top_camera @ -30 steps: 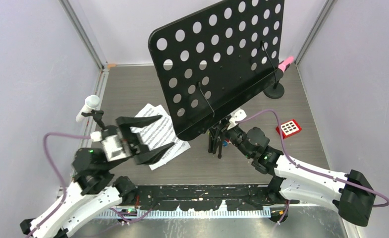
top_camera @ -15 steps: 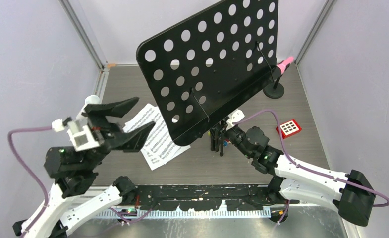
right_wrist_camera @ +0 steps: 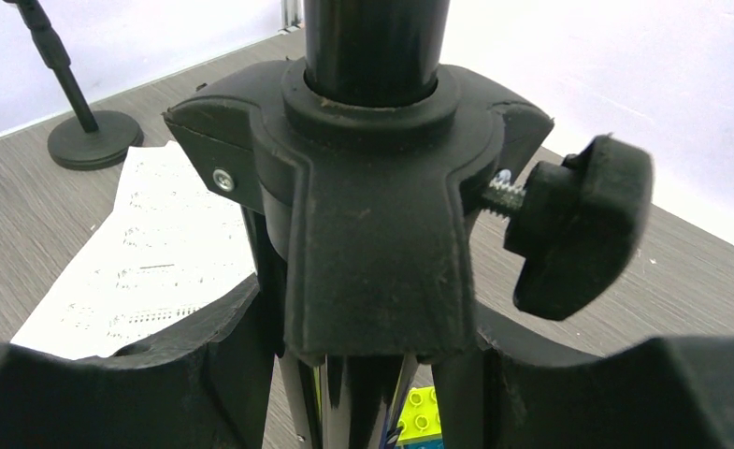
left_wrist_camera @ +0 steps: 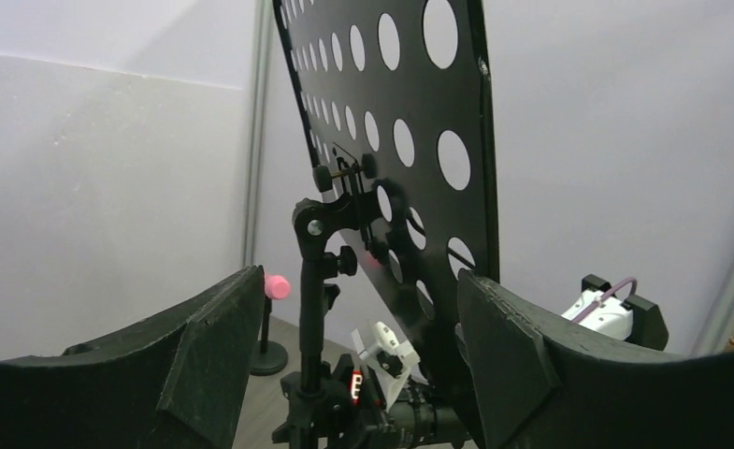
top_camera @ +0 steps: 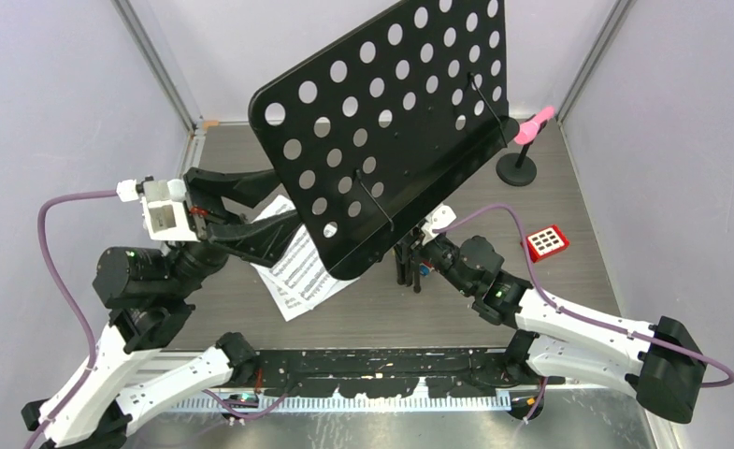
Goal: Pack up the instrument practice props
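The black perforated music desk (top_camera: 391, 122) stands tilted on its post at mid-table. My right gripper (top_camera: 417, 251) is shut on the stand's folded tripod legs just under the leg hub (right_wrist_camera: 372, 215), with a finger on each side. My left gripper (top_camera: 279, 201) is open and empty, raised beside the desk's lower left edge. In the left wrist view its jaws (left_wrist_camera: 358, 309) frame the post and the desk's back (left_wrist_camera: 391, 140). White sheet-music pages (top_camera: 293, 267) lie on the table under the desk. The pink microphone (top_camera: 536, 124) sits on its round-based mount (top_camera: 517, 171) at the back right. The white microphone is hidden behind my left arm.
A small red keypad (top_camera: 545, 242) lies right of the stand. A yellow-green toy block (right_wrist_camera: 424, 416) lies under the legs. A clamp knob (right_wrist_camera: 578, 224) sticks out of the hub. White walls close in the left, back and right.
My left arm rose, then turned its open gripper toward the desk's lower left edge. The desk shifted and tilted slightly left. The right gripper stayed on the legs.
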